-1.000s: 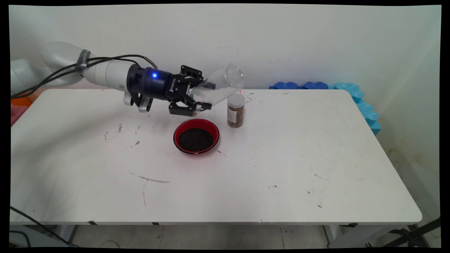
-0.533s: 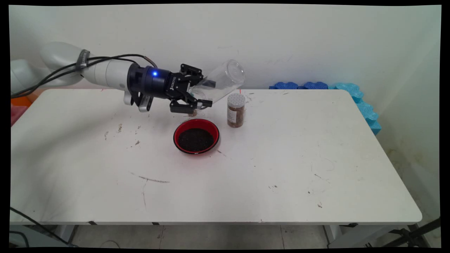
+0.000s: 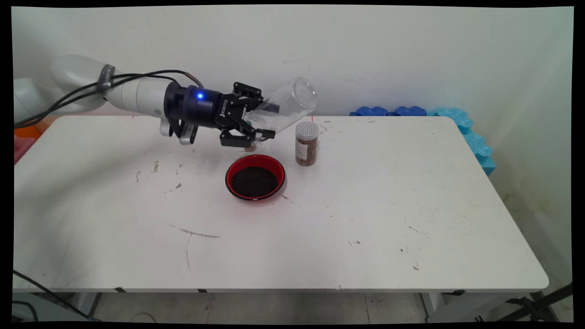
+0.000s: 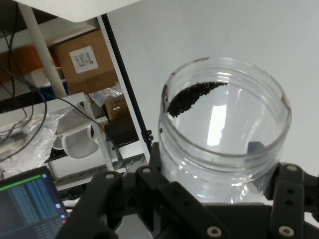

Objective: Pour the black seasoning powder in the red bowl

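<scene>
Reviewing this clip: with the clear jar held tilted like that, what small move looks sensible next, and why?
Probably lower it upright onto bare table. The gripper holds the clear jar above the red bowl of dark grains, mouth angled downward, only a small dark patch inside. The spice jar stands close, so keep clear.

light: bright, even, soft shadows
glare: white streak on jar (image 4: 224, 144) wall, above fingers
focus: sharp

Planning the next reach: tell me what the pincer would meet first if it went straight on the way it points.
The pincer, shut on the clear jar, points right and slightly upward. The way looks free up to the wall behind the table; depth is unclear.
</scene>
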